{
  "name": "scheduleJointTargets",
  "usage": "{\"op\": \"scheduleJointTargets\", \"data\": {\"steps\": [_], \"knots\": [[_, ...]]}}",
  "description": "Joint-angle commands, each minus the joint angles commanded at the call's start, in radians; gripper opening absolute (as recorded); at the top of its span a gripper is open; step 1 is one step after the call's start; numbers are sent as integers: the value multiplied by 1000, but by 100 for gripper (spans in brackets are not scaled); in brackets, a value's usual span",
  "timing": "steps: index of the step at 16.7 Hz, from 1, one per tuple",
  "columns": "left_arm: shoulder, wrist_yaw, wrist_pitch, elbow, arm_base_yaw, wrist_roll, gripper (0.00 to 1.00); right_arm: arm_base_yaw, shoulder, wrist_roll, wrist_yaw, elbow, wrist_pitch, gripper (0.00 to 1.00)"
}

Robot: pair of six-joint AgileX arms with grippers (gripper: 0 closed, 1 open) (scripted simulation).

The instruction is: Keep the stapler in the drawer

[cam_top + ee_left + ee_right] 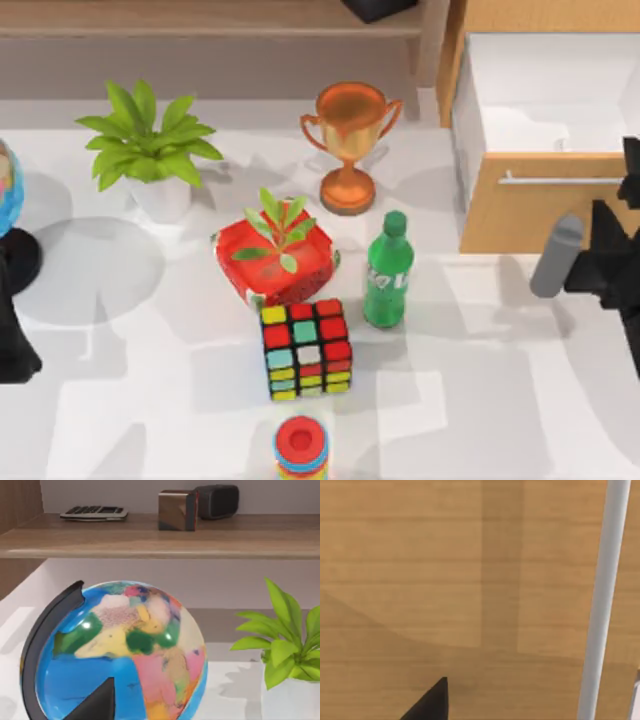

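The drawer (530,215) stands pulled open at the table's far right, but we cannot tell where the stapler is. Our right gripper (605,270) waits by the wooden front, open or shut we cannot tell. We should stay level with the handle (560,180) and move straight. The left gripper (12,345) rests by the globe (8,190).

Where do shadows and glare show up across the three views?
Top view: soft shadows fall left of the bottle and plant on the table. Left wrist view: small highlights on the globe. Right wrist view: a diagonal shadow crosses the drawer front.
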Motion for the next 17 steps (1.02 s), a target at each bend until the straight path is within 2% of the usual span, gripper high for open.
{"op": "scheduleJointTargets", "data": {"steps": [10,17], "knots": [[0,0,0,0,0,0,100,0,0,0,0,0,0,2],[0,0,0,0,0,0,100,0,0,0,0,0,0,0]]}}
